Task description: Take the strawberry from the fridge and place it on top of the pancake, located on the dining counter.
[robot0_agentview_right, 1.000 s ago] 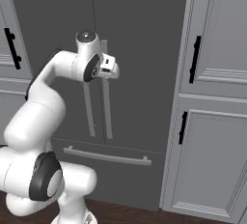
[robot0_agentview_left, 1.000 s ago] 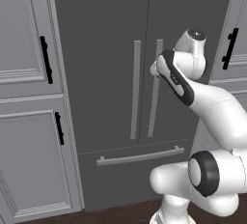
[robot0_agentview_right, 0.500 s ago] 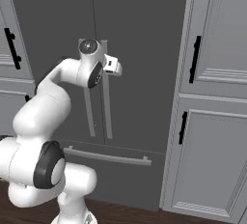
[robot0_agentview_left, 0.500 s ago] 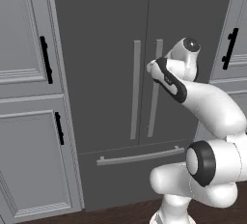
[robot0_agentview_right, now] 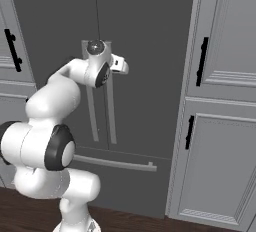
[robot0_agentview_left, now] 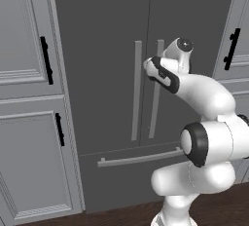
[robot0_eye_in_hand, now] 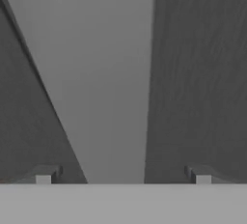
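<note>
Pincer [robot0_eye_in_hand: 123, 177] advanced, open, straddling fridge handle [robot0_eye_in_hand: 106, 83].

Light grey panelled cabinets [robot0_agentview_left: 26, 98] stand on both sides, upper doors above lower ones, each with a short black vertical handle [robot0_agentview_left: 46, 60]. A dark wood plank floor [robot0_agentview_right: 125, 221] runs along their base. The light is even and soft.

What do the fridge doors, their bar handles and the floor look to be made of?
Fridge: dark grey, matte, probably coated metal; flat, no gloss. Bar handles: pale grey, likely brushed metal or plastic; smooth, even tone. Floor: dark brown wood, judging by the plank-like streaks.
</note>
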Robot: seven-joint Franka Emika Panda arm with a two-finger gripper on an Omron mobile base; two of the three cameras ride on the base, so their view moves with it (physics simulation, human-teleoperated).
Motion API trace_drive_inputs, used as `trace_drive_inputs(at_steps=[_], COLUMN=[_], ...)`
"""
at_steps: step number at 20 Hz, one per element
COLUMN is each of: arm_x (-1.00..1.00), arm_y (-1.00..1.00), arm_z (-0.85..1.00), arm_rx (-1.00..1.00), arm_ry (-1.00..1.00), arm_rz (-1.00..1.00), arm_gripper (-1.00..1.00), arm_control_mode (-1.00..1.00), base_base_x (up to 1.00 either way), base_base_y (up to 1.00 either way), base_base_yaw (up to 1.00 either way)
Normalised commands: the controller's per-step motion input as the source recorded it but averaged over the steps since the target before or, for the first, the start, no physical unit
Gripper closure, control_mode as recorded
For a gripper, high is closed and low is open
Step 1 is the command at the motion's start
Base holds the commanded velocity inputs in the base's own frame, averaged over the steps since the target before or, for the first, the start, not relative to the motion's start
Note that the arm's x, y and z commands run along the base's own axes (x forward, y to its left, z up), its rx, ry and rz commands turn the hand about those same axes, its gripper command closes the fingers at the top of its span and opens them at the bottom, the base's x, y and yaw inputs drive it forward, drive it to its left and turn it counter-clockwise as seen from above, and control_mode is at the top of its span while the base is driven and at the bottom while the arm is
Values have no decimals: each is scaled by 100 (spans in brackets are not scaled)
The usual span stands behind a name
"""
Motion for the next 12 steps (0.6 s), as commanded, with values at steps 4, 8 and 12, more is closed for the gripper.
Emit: trace_drive_inputs(at_steps=[4,8,12], arm_x=[41,37,19], arm_y=[0,-1,0], arm_z=[-6,0,0], arm_rx=[0,0,0], arm_ry=[-12,-3,0], arm_rz=[0,0,0], arm_gripper=[-100,-100,100], arm_control_mode=[-100,-100,-100], base_base_x=[0,0,0], base_base_y=[0,0,0], base_base_yaw=[0,0,0])
